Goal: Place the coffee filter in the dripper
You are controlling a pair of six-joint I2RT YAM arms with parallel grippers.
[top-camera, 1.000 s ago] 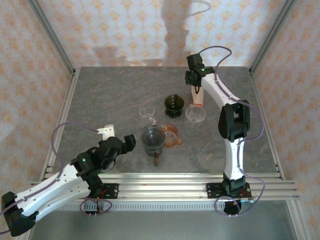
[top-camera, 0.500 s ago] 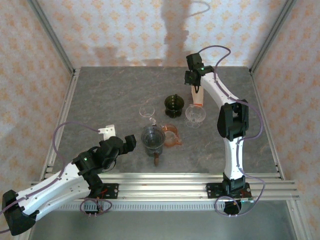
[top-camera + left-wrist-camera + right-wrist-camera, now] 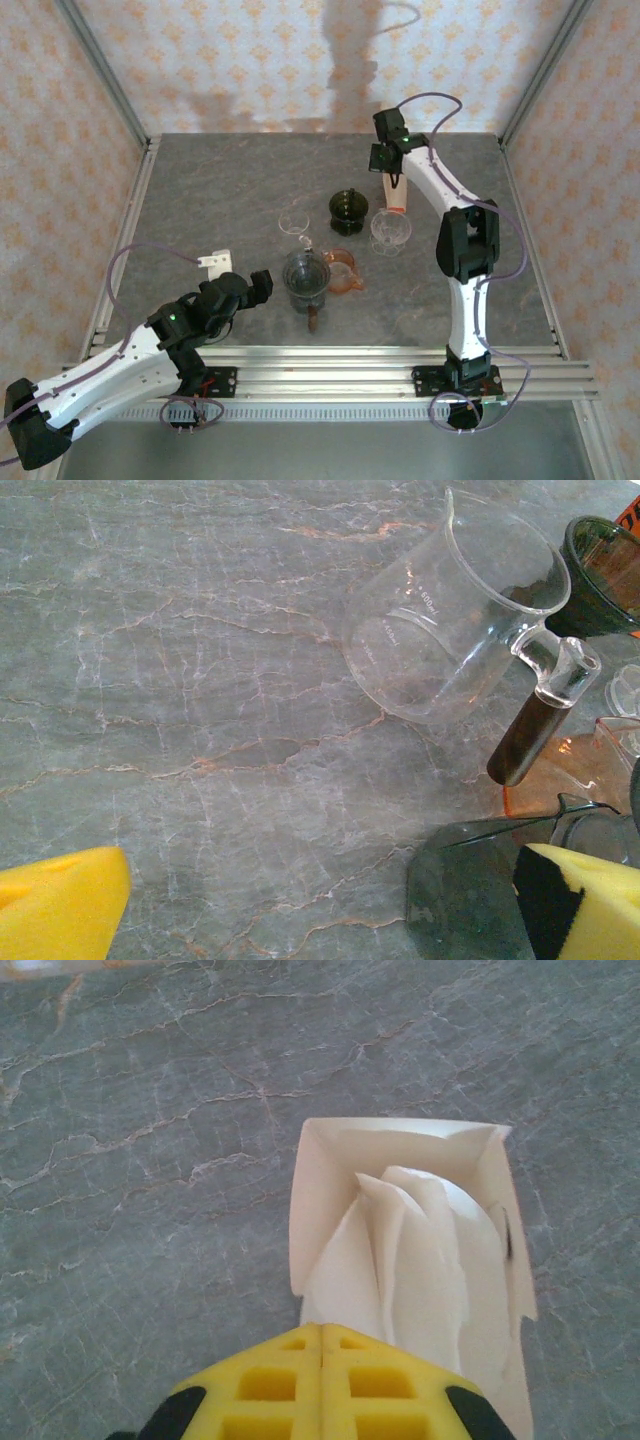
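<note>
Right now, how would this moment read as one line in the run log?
right fingers: shut, at filter box | coffee filters: in box, grasp unclear | left fingers: open, empty

The white left arm [image 3: 110,365] lies low, angled toward table centre. The black left gripper [image 3: 258,284] has its yellow foam fingertips [image 3: 60,902] spread wide. The white right arm [image 3: 440,190] reaches far forward, with the right gripper [image 3: 320,1345] pointing down and its jaws pressed together.

Cream wallpapered walls with orange floral motifs [image 3: 250,50] are enclosing the grey veined marble tabletop [image 3: 220,200] (edged by silver aluminium rails [image 3: 330,360]), shadows falling behind.
</note>
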